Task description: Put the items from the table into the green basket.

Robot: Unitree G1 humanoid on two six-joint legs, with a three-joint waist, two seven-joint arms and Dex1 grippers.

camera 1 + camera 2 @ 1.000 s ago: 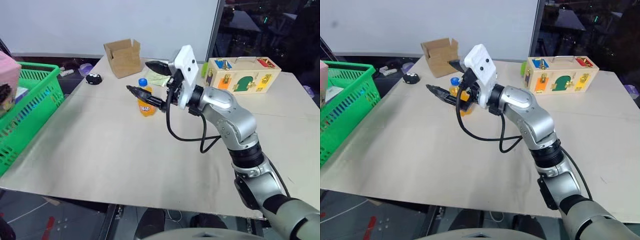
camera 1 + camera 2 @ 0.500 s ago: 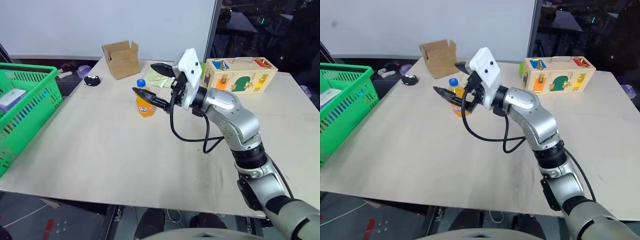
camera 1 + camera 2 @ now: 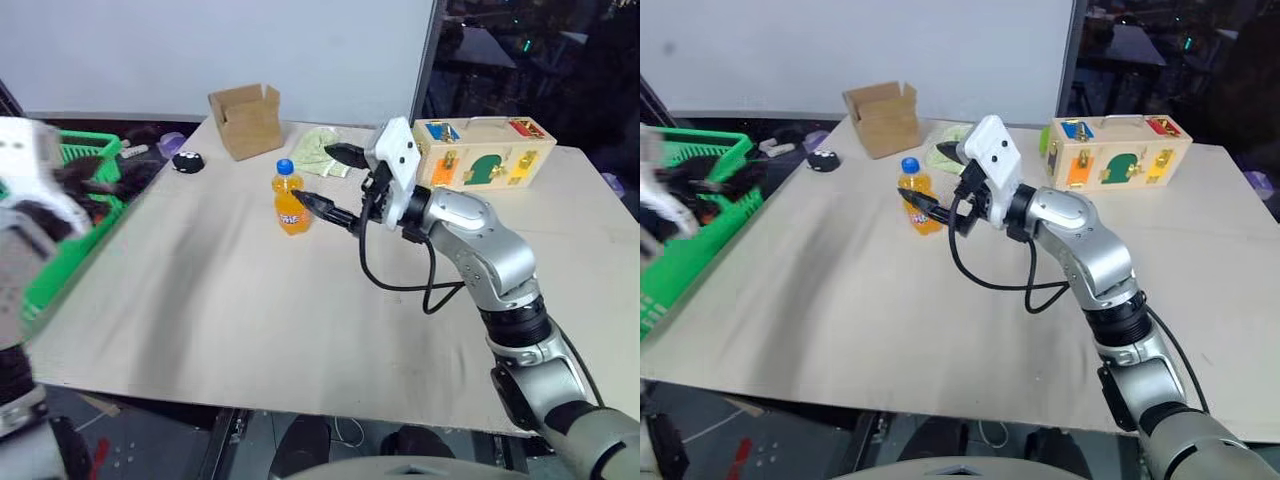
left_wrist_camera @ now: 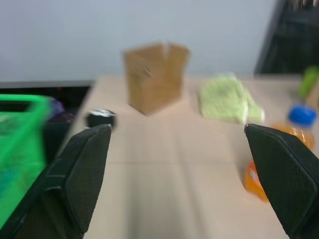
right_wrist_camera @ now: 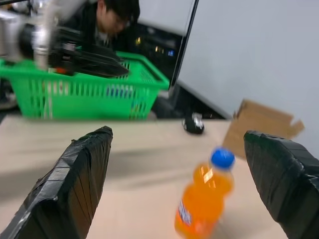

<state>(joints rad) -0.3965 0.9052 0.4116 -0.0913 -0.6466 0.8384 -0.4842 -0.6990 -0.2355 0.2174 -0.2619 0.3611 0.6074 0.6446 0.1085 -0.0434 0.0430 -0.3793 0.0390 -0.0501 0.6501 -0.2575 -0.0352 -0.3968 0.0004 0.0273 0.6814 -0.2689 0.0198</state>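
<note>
- Your right gripper point(image 3: 328, 180) stands wide open, high up and short of the soda bottle point(image 3: 289, 199); clamp its orange body; smooth plastic may slip
- Your left gripper point(image 4: 184, 169) is also empty

One orange soda bottle point(image 3: 289, 203) stands on one table point(image 3: 250, 310). One green basket point(image 3: 695, 200) sits at its left edge. Also on the tabletop: one brown cardboard box point(image 3: 246, 118), one wooden latch box point(image 3: 482, 150), one pale green cloth point(image 3: 322, 151) and one small black object point(image 3: 187, 159). Two grippers are out, left point(image 3: 85, 178) and right point(image 3: 322, 180). One person point(image 5: 115, 17) is in the background.
</note>
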